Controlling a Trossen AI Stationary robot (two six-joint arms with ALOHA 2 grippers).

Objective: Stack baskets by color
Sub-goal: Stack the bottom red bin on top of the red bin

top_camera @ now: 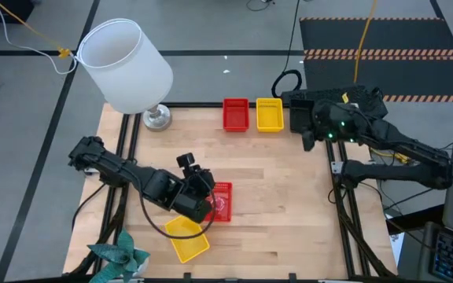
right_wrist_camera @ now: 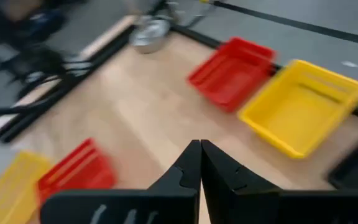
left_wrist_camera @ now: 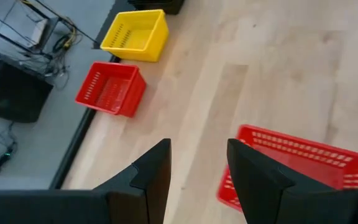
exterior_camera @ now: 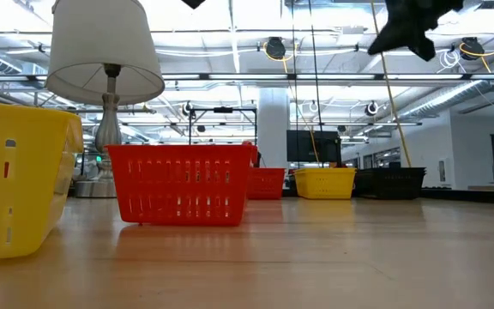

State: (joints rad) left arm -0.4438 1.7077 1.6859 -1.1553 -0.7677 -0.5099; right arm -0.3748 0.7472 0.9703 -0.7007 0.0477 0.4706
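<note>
A red basket point(top_camera: 222, 201) rests on its base in the middle of the table, and a yellow basket point(top_camera: 186, 239) stands nearer the front edge. Along the far edge a red basket point(top_camera: 235, 115), a yellow basket point(top_camera: 269, 115) and a black basket point(exterior_camera: 390, 182) stand in a row. My left gripper point(left_wrist_camera: 197, 168) hangs open above the table, just left of the middle red basket point(left_wrist_camera: 300, 163), with nothing between its fingers. My right gripper point(right_wrist_camera: 199, 160) is shut and empty, raised at the far right point(top_camera: 308, 135), near the black basket.
A white lamp point(top_camera: 128, 67) with a metal foot point(top_camera: 157, 118) stands at the far left corner. A green plant point(top_camera: 120, 255) sits at the near left corner. Bare wood lies between the far row and the middle red basket.
</note>
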